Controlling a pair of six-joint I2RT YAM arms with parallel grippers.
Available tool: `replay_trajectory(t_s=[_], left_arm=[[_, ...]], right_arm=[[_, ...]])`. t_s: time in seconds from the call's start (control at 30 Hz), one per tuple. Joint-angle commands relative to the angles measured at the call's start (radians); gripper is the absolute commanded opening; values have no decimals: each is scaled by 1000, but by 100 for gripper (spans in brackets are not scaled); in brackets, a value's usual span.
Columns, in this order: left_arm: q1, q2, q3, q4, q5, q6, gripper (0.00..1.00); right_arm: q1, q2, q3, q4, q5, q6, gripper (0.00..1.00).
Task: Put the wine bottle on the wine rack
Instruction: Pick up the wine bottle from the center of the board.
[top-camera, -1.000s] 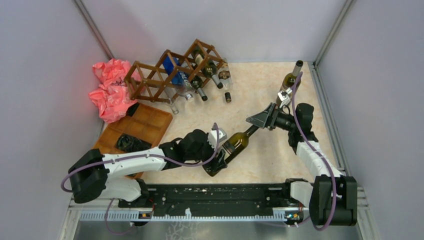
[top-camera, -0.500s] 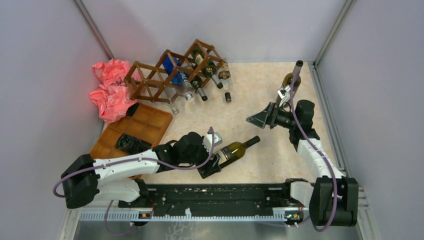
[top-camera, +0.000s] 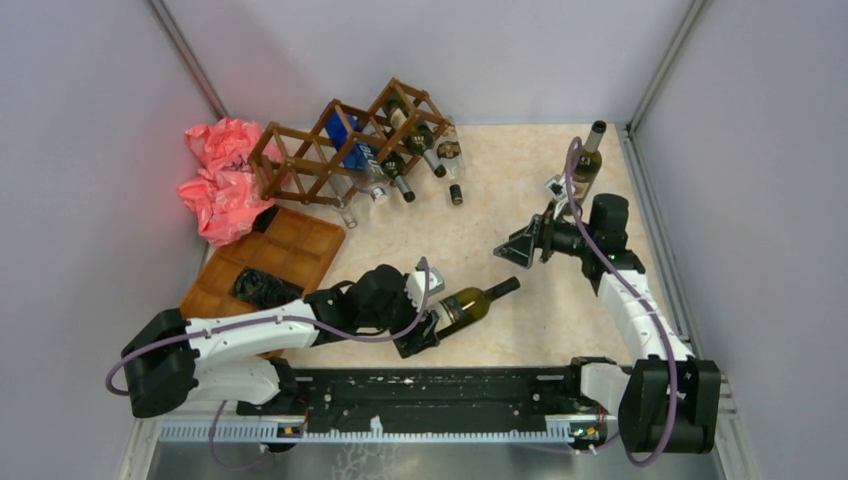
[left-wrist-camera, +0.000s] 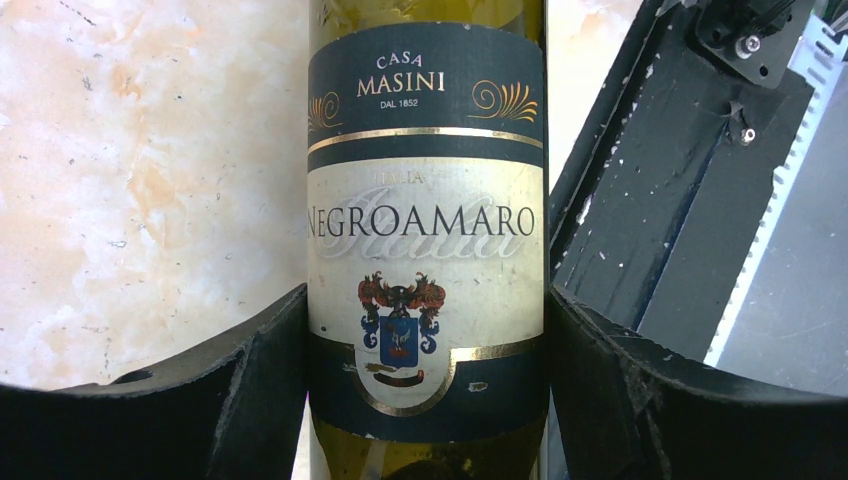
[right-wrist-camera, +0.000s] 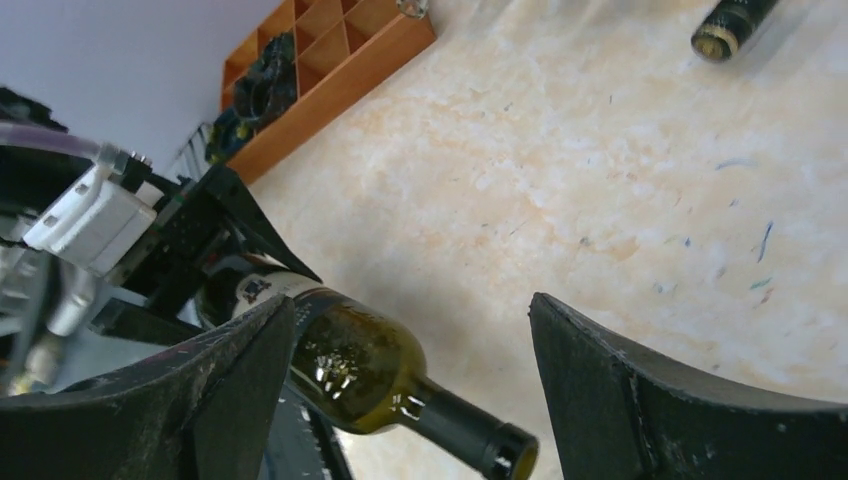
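Near the front of the table (top-camera: 500, 170), left fingers (left-wrist-camera: 255, 390) grasping wine bottle (left-wrist-camera: 425, 250), right fingers (right-wrist-camera: 620, 390) spread, empty

The wine bottle (left-wrist-camera: 425, 250) runs off the left wrist view at top and bottom, neck and base unseen. From the right wrist, its base vanishes behind the left gripper (top-camera: 432, 318); beyond the bottle, a dark item (right-wrist-camera: 268, 85) in the tray (right-wrist-camera: 345, 72) cannot be identified.

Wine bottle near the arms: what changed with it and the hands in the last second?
The right hand stayed almost in place, open, not holding the wine bottle. The left hand, still gripping its body, pulled it nearer the arm bases. The wine rack stayed put.
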Motion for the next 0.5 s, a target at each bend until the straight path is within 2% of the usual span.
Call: replay_trajectory(t_s=[0.0, 0.13, 0.23, 0.33, 0.47], left_arm=[[4, -43, 22, 81, 38, 72, 0], [6, -38, 28, 81, 58, 116, 0], [5, -23, 41, 48, 63, 141, 0], [7, -11, 51, 38, 66, 154, 0], [9, -7, 58, 31, 59, 186, 0]], right_arm=[[-3, 11, 145, -286, -101, -448, 85], [3, 19, 235, -651, -146, -989, 86], [17, 9, 260, -855, -114, -1378, 91], [81, 19, 252, -941, -54, -1613, 93], [156, 77, 221, -1037, -31, -1821, 92]])
